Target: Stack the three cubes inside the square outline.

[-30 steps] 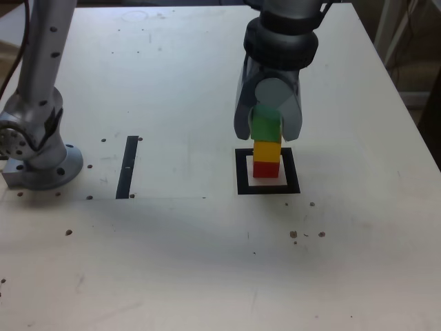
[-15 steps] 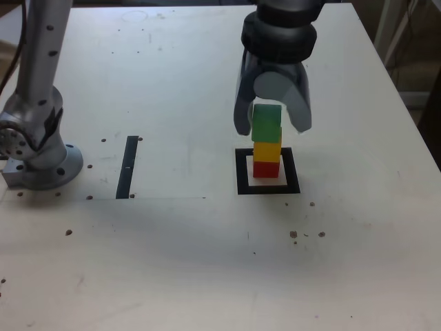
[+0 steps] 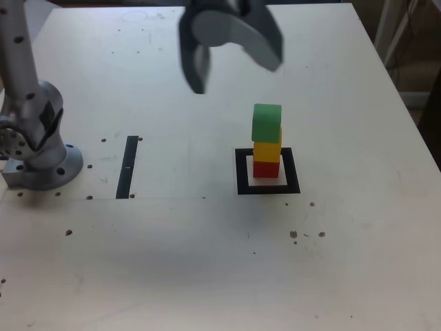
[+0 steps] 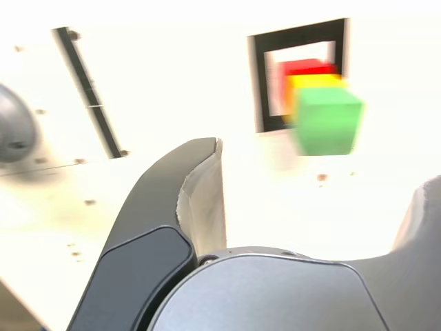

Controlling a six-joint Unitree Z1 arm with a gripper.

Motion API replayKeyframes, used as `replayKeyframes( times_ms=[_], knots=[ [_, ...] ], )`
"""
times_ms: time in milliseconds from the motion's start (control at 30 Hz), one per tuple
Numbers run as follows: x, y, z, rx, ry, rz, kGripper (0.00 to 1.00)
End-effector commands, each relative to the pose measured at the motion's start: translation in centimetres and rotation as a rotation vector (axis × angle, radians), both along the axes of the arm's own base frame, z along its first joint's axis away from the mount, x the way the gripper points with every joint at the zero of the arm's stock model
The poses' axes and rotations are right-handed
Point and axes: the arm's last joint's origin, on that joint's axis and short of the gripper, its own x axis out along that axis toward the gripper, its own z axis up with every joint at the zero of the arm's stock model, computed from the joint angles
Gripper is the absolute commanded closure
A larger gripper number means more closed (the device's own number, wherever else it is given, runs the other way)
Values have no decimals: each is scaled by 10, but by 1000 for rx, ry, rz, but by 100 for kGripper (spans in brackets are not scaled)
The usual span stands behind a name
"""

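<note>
- Small dark specks (image 3: 306,235) are scattered over the pale matte tabletop (image 3: 207,276) in the lower part of the exterior view, nearest the camera.
- The thick black square outline with a pale centre (image 3: 242,172) is seen just right of the frame's middle, lying flat on the table.
- Inside that outline the small matte red cube (image 3: 266,168) is set on the pale centre.
- The matte yellow cube of the same size (image 3: 267,150) is placed directly on the red one.
- The matte green cube (image 3: 267,123) is set on top of the yellow one, turned slightly out of line with the two below; the stack is touched by nothing.
- A narrow straight black strip (image 3: 127,166) is laid on the table in the left half of the frame, well apart from the outline.
- The grey metal round base of the arm (image 3: 38,162) is fixed at the far left edge, just beside the strip.
- The dark grey two-fingered gripper (image 3: 238,69) is held in the upper middle of the frame, above and to the left of the stack, clear of the green cube.
- Its fingers are spread wide apart, and nothing is held between them.
- In the wrist view the same stack is shown blurred in the upper right of the frame, with the green cube (image 4: 327,121) nearest the lens and the gripper's fingers (image 4: 200,200) parted at either side.
</note>
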Motion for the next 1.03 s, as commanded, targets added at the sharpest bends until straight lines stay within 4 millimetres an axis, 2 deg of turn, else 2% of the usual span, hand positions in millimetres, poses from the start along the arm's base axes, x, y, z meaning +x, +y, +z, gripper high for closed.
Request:
replayKeyframes(
  times_ms=[0, 100, 233, 333, 500, 600, 700, 1000],
  knots=[
    [-21, 4, 0, 3, 6, 4, 0],
    [-33, 6, -9, 6, 42, 9, 0],
    [-54, 9, -33, 10, 114, 18, 0],
    [-77, 12, -54, 13, 141, 28, 0],
    [-106, 15, -74, 14, 144, 35, 0],
    [-131, 20, -92, 20, 173, 62, 0],
    [-141, 24, -104, 33, 220, 97, 0],
    [-149, 27, -119, 33, 231, 115, 0]
  ],
)
